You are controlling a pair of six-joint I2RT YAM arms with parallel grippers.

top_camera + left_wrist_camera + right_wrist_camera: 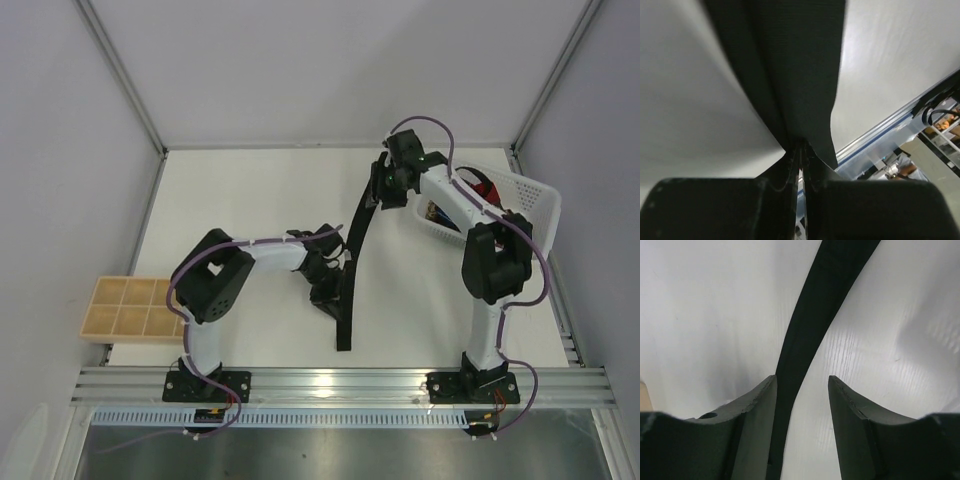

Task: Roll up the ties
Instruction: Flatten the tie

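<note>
Here, a plain black tie (346, 320) lies in a long, gentle curve down the centre of the frame, its wide end uppermost. The left gripper (800, 147) is pinched tight near its lower end, while the right gripper (802, 379) straddles the wide end with fingers spread, gripping nothing. Beneath is a white table (240, 200) enclosed by pale walls, with a white lattice basket (535, 195) at right.

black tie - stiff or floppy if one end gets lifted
Probably floppy: the black tie lies curved and creases where the left gripper pinches it. Likely light, being thin and flat; the free end would probably drag.
</note>
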